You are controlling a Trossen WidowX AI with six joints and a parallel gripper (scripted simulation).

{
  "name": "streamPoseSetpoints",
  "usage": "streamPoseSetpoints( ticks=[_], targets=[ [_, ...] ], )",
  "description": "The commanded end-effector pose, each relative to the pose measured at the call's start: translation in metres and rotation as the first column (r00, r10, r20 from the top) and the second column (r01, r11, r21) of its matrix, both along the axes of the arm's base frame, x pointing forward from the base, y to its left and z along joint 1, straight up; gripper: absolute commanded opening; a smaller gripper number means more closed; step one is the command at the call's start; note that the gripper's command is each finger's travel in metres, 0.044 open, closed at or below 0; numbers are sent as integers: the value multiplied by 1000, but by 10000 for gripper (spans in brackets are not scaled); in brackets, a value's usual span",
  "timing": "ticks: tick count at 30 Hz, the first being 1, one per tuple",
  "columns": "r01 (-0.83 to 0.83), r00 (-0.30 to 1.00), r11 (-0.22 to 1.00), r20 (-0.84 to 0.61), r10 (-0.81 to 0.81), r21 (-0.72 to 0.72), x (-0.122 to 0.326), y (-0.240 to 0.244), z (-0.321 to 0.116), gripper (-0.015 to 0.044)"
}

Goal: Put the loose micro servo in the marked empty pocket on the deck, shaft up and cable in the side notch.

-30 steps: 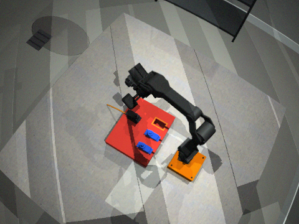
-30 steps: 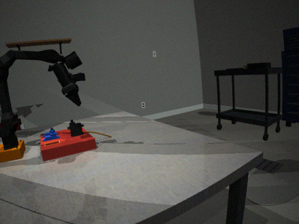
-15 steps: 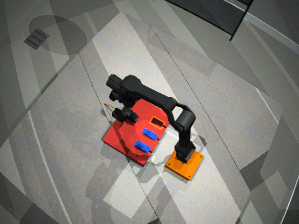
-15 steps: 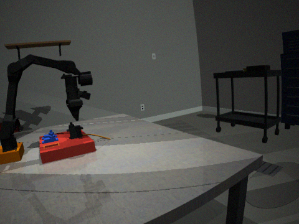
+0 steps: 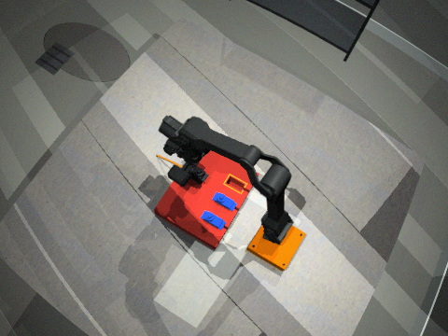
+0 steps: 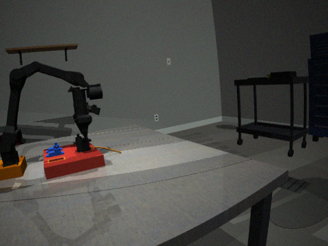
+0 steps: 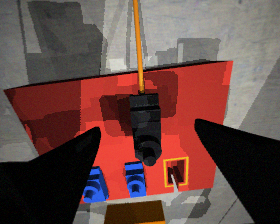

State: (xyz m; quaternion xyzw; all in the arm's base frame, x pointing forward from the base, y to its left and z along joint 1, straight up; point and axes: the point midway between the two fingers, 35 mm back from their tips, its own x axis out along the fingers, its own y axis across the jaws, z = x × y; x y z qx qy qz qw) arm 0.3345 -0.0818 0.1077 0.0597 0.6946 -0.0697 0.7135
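Observation:
The loose black micro servo [image 7: 145, 117] [image 6: 81, 145] rests upright on the red deck [image 7: 202, 95] [image 5: 224, 161] [image 6: 75, 165], its output shaft up. Its orange cable [image 7: 138, 50] [image 5: 169, 161] [image 6: 109, 149] runs out past the deck's edge, away from the arm's base. The gripper [image 7: 148, 127] [image 6: 85, 138] is open and empty, pointing down over the servo, with one finger on each side of it in the wrist view. The marked pocket, with its orange outline [image 7: 187, 171] [image 5: 238, 178], is empty and lies to the lower right of the servo in the wrist view.
Two blue servos [image 7: 95, 185] [image 7: 135, 180] [image 5: 225, 201] [image 5: 213, 219] sit in the deck in a row beside the pocket. The arm's orange base plate [image 5: 285, 258] stands next to the deck. A black cart [image 6: 270, 81] stands beyond the table.

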Motion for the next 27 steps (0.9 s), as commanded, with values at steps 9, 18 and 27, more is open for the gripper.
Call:
streamPoseSetpoints(
  ticks=[9, 18, 27],
  targets=[
    [-4, 1000, 1000, 3, 4, 3, 1, 0, -17, 440],
    [-4, 1000, 1000, 3, 4, 3, 1, 0, -18, 256],
    [-4, 1000, 1000, 3, 4, 3, 1, 0, -18, 98]
  ],
)
